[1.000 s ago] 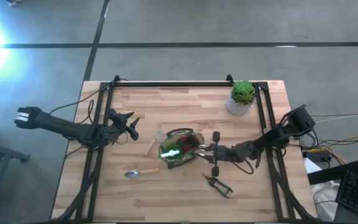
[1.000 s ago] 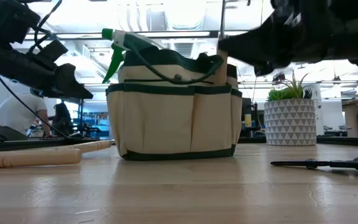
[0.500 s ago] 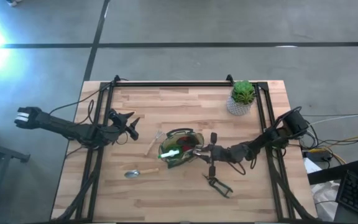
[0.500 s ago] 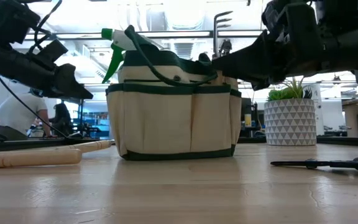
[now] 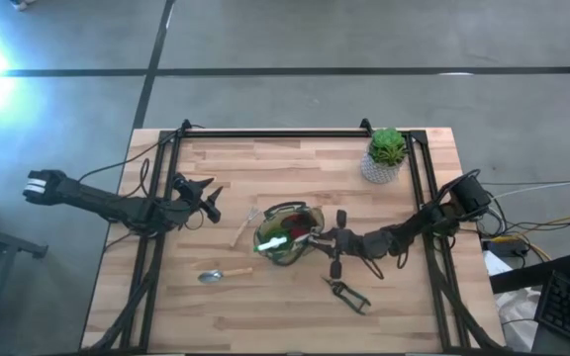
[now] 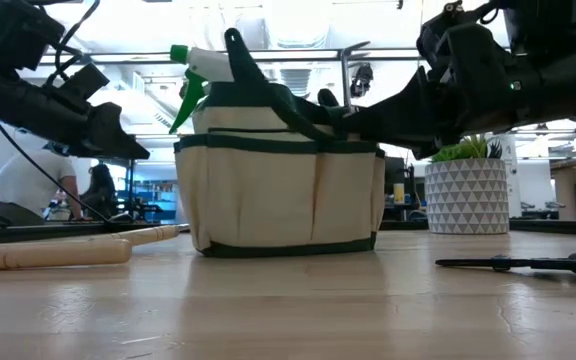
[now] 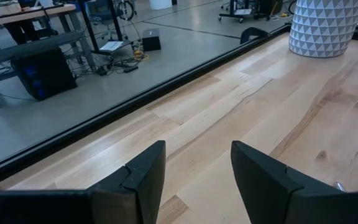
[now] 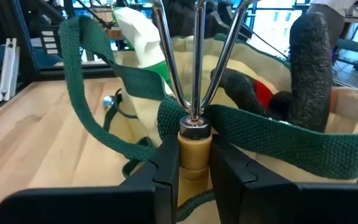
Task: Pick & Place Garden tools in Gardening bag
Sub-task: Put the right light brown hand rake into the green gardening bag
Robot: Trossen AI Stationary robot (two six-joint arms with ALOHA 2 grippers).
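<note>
Olive canvas from above: the gardening bag [image 5: 287, 235] sits mid-table, my right gripper [image 5: 317, 238] at its rim, my left gripper [image 5: 209, 201] well apart. Level view: prongs rise above the bag. Right wrist: my fingers [image 8: 166, 163] clamp the fork [image 8: 194, 134]'s wooden handle. Left wrist: fingers [image 7: 146, 174] spread, empty.

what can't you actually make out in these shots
- Fork handle: in the right wrist view the right tool is clamped on the fork; the fingers cover all of the handle except its top end.
- Bag contents: the low view shows only the wall; what lies at the bottom is hidden.
- Trowel: too small in the high view to tell details.
- Left tool: open over bare table; finger bases cut off by the picture's edge.
</note>
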